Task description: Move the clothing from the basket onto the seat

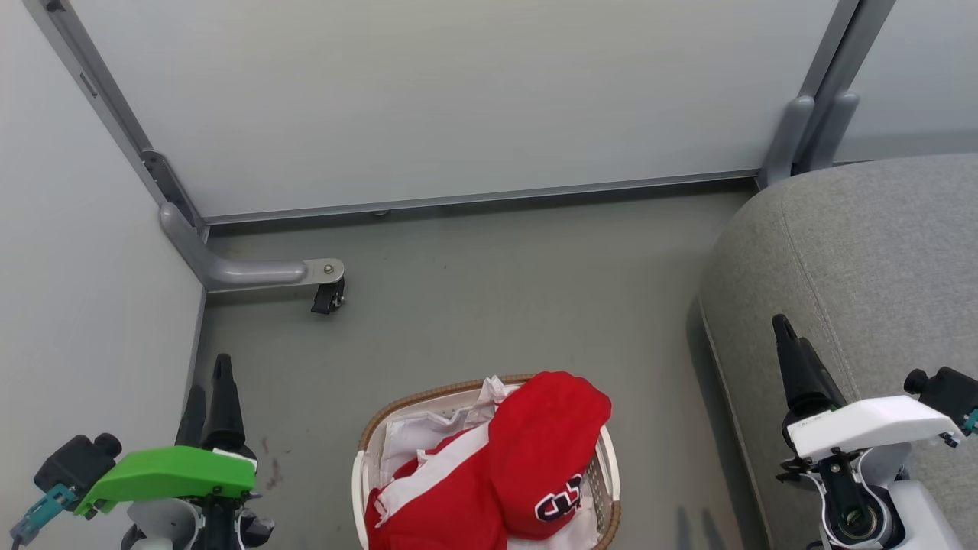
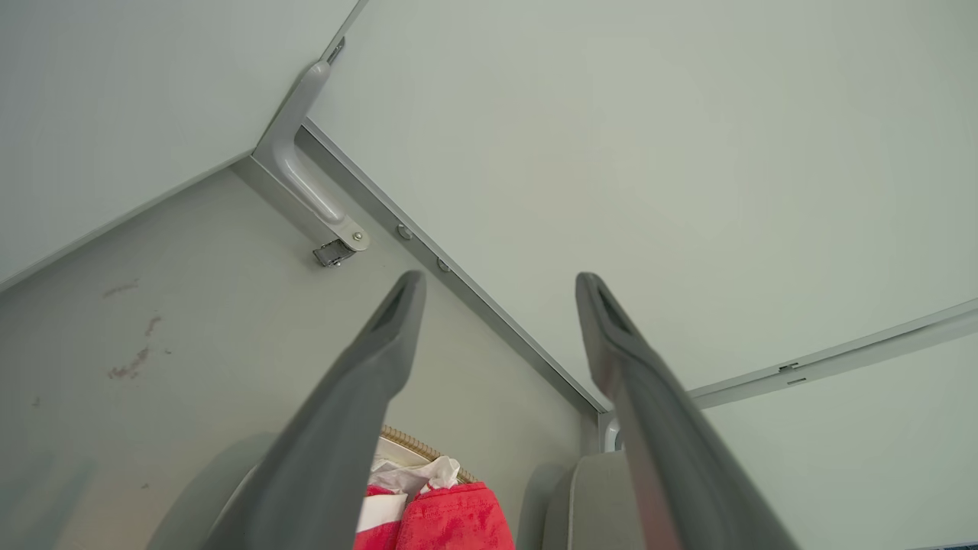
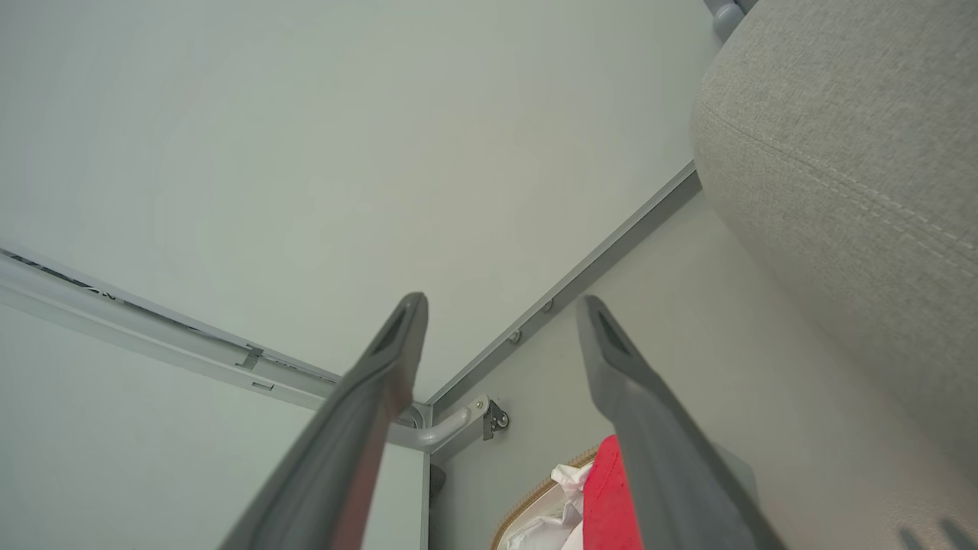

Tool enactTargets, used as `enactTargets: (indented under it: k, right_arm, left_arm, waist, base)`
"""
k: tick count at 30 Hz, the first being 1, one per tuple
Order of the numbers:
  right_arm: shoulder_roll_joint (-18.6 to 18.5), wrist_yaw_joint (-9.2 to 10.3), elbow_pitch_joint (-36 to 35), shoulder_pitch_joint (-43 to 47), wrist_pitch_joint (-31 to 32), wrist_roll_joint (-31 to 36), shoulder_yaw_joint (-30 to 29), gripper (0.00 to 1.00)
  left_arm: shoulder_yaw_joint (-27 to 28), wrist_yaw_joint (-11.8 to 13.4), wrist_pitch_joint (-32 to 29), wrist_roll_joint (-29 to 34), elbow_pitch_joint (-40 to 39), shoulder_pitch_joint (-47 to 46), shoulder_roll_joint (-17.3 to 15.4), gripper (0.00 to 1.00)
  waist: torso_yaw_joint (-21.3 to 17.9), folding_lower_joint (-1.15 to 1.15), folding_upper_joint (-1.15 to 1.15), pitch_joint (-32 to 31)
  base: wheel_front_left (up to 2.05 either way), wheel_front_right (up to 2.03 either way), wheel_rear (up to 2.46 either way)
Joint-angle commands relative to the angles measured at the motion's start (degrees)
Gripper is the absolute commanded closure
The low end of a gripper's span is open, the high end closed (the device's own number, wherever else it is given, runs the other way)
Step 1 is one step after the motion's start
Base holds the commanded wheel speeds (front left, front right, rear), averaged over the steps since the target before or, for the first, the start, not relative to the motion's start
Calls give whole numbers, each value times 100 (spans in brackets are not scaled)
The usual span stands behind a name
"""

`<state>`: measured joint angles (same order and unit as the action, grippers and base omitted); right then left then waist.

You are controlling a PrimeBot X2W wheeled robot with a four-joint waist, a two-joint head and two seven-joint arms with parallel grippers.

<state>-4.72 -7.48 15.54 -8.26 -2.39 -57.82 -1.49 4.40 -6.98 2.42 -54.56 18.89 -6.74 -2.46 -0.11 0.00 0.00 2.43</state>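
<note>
Left gripper (image 1: 208, 382) and right gripper (image 1: 791, 334) hang spread, empty; grasping hasn't begun, I judge. Next I'd lower one onto the clothing (image 1: 535, 443) in the basket (image 1: 359, 481).

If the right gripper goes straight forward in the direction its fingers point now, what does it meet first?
Probably the pale wall panel, near its bottom rail. The seat lies beside the line of the right gripper, not in it. Depth is unclear.
</note>
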Motion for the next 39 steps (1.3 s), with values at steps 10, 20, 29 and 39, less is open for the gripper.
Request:
enactTargets:
  k: [10, 20, 29, 39]
  right_arm:
    - [-107, -1, -128, -244, -240, 988, 39, 0]
    - [-111, -1, -159, -224, -417, 1795, 133, 0]
    - [-178, -1, -132, -187, -560, 2408, 235, 0]
    - [-226, -1, -71, -107, -715, 3019, 331, 0]
  left_arm:
    - [-76, 33, 241, 1021, -78, -272, -63, 0]
    - [-279, 94, 412, 1851, -79, -258, -135, 0]
    - [-480, 163, 557, 2475, 9, -192, -193, 0]
    - [-721, 237, 712, 3090, 64, -154, -220, 0]
  waist:
    - [23, 0, 0, 77]
    - [27, 0, 0, 97]
    - [19, 0, 0, 80]
    - [17, 0, 0, 53]
  base:
    - [0, 0, 0]
    - [0, 0, 0]
    - [0, 0, 0]
    - [0, 0, 0]
